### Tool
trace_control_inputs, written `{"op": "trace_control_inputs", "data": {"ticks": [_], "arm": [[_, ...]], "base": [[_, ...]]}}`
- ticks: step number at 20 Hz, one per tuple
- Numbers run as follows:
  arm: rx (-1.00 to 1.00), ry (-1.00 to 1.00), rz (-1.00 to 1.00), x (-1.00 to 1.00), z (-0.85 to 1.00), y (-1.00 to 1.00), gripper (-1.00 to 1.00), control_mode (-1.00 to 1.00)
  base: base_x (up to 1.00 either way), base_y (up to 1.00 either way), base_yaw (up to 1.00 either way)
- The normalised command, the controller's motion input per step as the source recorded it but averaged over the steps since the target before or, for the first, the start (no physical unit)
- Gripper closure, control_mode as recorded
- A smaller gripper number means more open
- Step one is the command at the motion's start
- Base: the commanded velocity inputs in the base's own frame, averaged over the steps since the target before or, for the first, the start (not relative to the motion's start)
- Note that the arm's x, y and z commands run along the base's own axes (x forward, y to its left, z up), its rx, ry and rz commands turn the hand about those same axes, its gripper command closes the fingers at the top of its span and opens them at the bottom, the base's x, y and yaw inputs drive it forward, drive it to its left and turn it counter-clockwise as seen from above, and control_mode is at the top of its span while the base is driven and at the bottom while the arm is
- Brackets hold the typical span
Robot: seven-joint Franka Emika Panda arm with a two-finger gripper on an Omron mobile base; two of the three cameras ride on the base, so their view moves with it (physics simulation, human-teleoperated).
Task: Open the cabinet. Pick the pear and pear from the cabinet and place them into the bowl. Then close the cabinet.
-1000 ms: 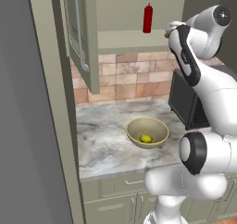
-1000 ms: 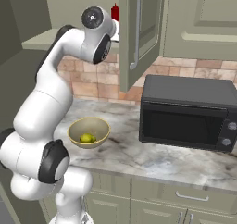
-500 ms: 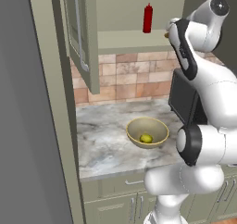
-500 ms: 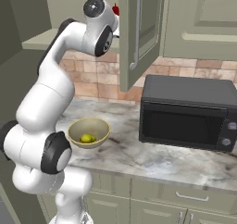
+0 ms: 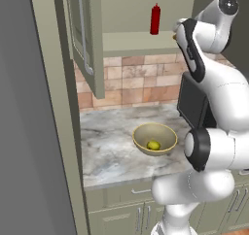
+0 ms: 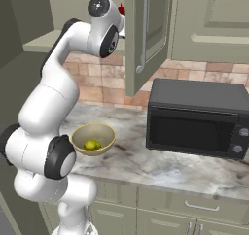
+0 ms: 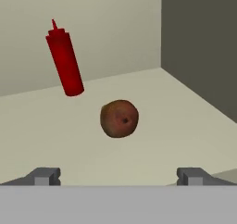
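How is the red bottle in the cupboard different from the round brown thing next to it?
The red bottle is tall and thin with a pointed tip; the round brown fruit is short and ball-shaped. The bottle is bright red all over; the fruit is dull reddish-brown with a dark dimple facing the camera. In the hand view the bottle sits farther back, the fruit nearer the open fingers. Both rest on the same pale cabinet shelf, not touching.

No text, label, brand, number or sign can be read on anything in these views.
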Motion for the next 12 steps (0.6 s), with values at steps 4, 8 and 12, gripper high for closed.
{"op": "trace_control_inputs", "data": {"ticks": [4, 8, 12], "arm": [[-0.01, 0.0, 0.0, 0.3, -0.08, 0.0, -1.0, -1.0], [0.0, 0.0, 0.0, 0.41, -0.11, 0.0, -1.0, -1.0], [0.0, 0.0, 0.0, 0.45, -0.03, -0.01, -1.0, -1.0]], "base": [[0.0, 0.0, 0.0], [0.0, 0.0, 0.0], [0.0, 0.0, 0.0]]}}
